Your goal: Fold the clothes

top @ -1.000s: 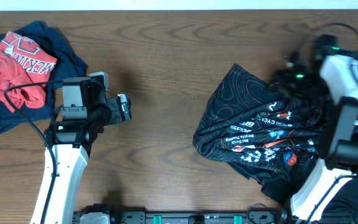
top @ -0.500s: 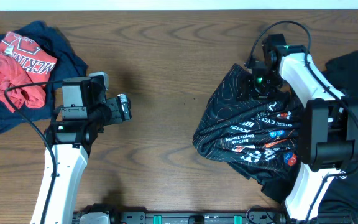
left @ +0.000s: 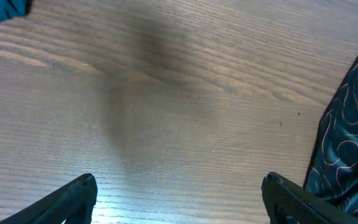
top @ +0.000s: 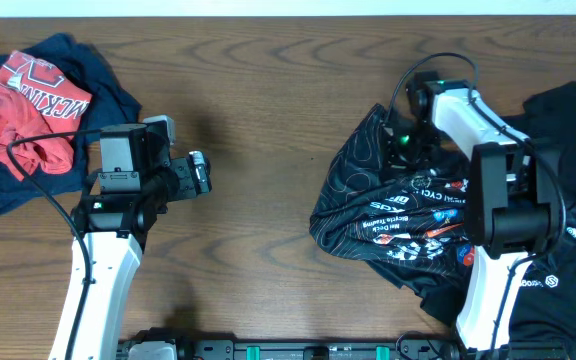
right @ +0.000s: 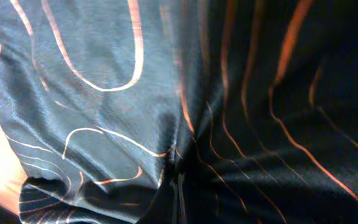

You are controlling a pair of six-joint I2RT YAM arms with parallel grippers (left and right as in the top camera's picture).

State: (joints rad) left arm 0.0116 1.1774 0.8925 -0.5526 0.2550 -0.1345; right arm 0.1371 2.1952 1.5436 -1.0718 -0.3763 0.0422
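Four garments counted from overhead. Found one black cycling jersey, printed with thin contour lines and small colourful logos, crumpled in a heap at about 3 o'clock on the desk. Just beside it, along the 3 to 5 o'clock side, noted one black garment with small white print, partly hidden behind the right arm and running past the picture's edge. Far over at 10 o'clock, counted one red garment with white lettering, heaped on one navy garment, well apart from the jersey.

Two pairs of jaws. Right gripper down on the jersey's 12 o'clock edge, jaws together and clamped on a gathered fold of its cloth; in the wrist view, shown only as creases running into one pinch at the bottom. Left gripper at about 9 o'clock over bare wood, pointed toward 3 o'clock, jaws wide apart, holding nothing.

Dark brown wood grain across the whole desk. Beyond its 12 o'clock edge only a pale strip, too thin to tell what.

Broad stretch of bare wood from the left gripper across the middle to the jersey's 9 o'clock side.
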